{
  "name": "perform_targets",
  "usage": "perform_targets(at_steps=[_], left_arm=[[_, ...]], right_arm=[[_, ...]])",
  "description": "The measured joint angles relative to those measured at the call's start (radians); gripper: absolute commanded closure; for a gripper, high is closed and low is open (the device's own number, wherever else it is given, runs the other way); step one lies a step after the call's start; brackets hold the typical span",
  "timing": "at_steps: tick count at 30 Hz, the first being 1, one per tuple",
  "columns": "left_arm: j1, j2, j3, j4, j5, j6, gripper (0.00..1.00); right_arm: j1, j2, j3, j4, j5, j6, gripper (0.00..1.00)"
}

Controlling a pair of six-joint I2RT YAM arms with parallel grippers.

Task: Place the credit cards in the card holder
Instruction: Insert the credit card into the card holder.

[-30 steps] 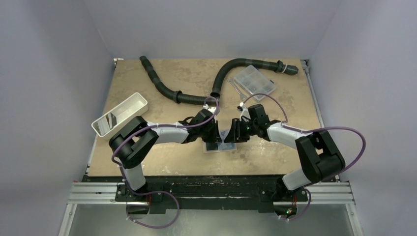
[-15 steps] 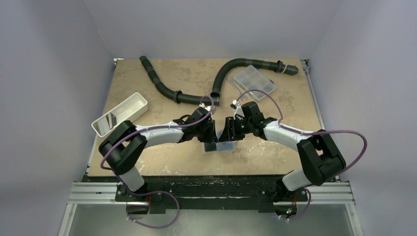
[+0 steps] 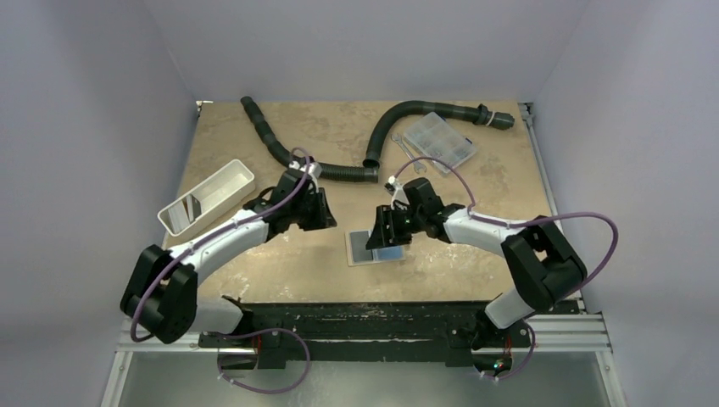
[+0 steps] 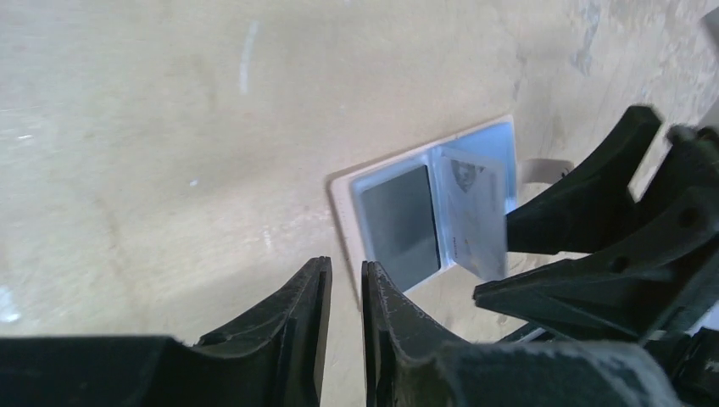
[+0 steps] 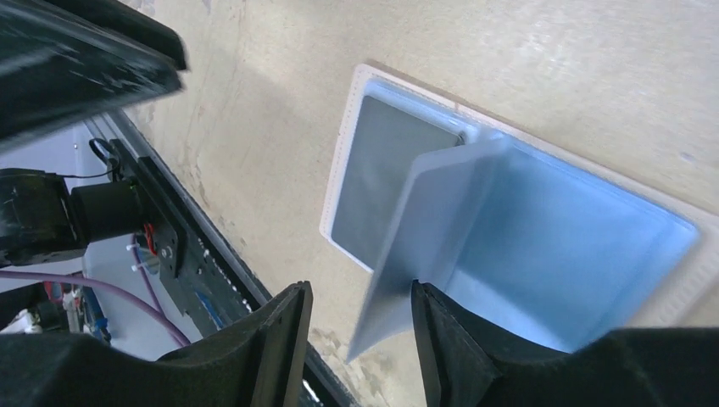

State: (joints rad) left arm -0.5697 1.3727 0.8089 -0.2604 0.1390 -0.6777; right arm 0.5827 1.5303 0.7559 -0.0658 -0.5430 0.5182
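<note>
My left gripper (image 4: 343,273), barely parted, sits clear of the card holder (image 5: 576,246); right gripper (image 5: 360,295) spreads astride the holder's raised plastic page.

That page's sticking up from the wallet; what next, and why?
Probably the right gripper should nudge the card holder's raised page down flat: its jaws stand open around the page, which leans up from the pale-blue half.

Robot lab test cell: plain white enclosure walls (image 3: 356,42), aluminium rail (image 3: 161,332), tan worktop (image 3: 339,127), purple cabling (image 3: 593,225).
</note>
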Motion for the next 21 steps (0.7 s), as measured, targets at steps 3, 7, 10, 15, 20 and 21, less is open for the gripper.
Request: perform_targets(at_steps=[3, 7, 10, 15, 20, 21], left_arm=[[0.058, -0.065, 0.000, -0.063, -0.001, 0.021, 0.72], [0.128, -0.146, 0.002, -0.151, -0.002, 0.048, 0.70], [0.164, -0.175, 0.010, -0.212, -0.005, 0.062, 0.67], [0.233, -0.201, 0.045, -0.312, -0.005, 0.093, 0.59], [0.394, -0.204, 0.145, -0.434, -0.009, 0.166, 0.40], [0.442, -0.205, 0.167, -0.458, -0.018, 0.185, 0.38]], right_arm=[[0.040, 0.051, 0.011, 0.050, -0.008, 0.031, 0.43], [0.105, 0.123, 0.045, 0.113, -0.057, 0.069, 0.38], [0.103, 0.108, 0.052, 0.112, -0.071, 0.062, 0.37], [0.044, 0.038, 0.052, 0.072, -0.023, 0.009, 0.36], [0.034, 0.020, 0.035, 0.074, 0.021, -0.026, 0.35], [0.034, 0.020, 0.024, 0.079, 0.026, -0.030, 0.35]])
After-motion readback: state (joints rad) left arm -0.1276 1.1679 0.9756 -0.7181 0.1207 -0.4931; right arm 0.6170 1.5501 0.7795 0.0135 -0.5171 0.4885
